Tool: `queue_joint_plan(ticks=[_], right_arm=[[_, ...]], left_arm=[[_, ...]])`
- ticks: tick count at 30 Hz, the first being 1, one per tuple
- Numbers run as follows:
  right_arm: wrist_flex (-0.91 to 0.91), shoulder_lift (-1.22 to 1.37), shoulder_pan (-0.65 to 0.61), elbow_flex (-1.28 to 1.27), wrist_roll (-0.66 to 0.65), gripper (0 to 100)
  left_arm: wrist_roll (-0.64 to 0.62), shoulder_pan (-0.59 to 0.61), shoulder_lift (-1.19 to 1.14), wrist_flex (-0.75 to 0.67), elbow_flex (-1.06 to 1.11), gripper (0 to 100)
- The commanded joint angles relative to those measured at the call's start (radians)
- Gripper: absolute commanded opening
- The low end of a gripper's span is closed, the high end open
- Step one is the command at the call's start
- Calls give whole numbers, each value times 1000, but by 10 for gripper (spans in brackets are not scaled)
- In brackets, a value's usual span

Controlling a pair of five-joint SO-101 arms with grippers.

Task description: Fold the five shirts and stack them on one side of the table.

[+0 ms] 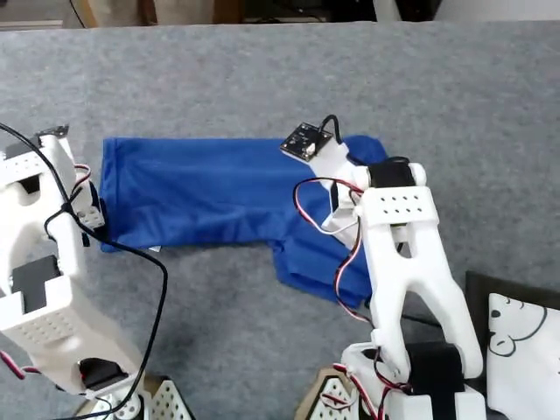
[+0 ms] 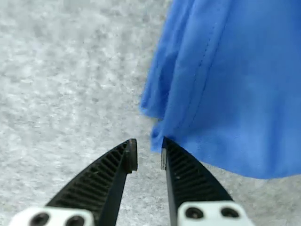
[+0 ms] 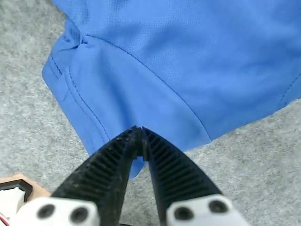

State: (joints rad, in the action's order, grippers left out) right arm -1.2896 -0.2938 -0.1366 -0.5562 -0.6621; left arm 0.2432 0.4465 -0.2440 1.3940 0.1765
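Note:
A blue shirt (image 1: 201, 188) lies spread across the grey table, with one part folded down toward the front at its right end. My left gripper (image 2: 148, 155) sits low at the shirt's left front corner (image 2: 160, 136). Its fingers are a narrow gap apart with the shirt's corner partly between them, and one fingertip (image 2: 165, 149) is right beside the hem. In the high view the left gripper (image 1: 94, 219) is at that same corner. My right gripper (image 3: 141, 136) is shut, tips together, just over the flat fabric of the blue shirt (image 3: 188, 56) near a hem. The right arm (image 1: 394, 201) stands over the shirt's right end.
A white cloth with black print (image 1: 516, 337) lies on a dark mat at the front right corner. Bare grey table (image 1: 262, 70) stretches behind the shirt and in front of its middle. Both arm bases stand at the front edge.

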Motion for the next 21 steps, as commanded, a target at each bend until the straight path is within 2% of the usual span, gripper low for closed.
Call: queue_joint_plan(ticks=[1,4,17,21], right_arm=[[5,-54,15,4,12,9],[5,-54,15,4,12,9],[5,-54,15,4,12,9],[5,-54,15,4,12,9]], left_arm=[[5,-51,50,-14,44,81],[3,-63,50,-12,44,41],[6,-11,48,-57,58,69],[9,6,50,-61,55,112]])
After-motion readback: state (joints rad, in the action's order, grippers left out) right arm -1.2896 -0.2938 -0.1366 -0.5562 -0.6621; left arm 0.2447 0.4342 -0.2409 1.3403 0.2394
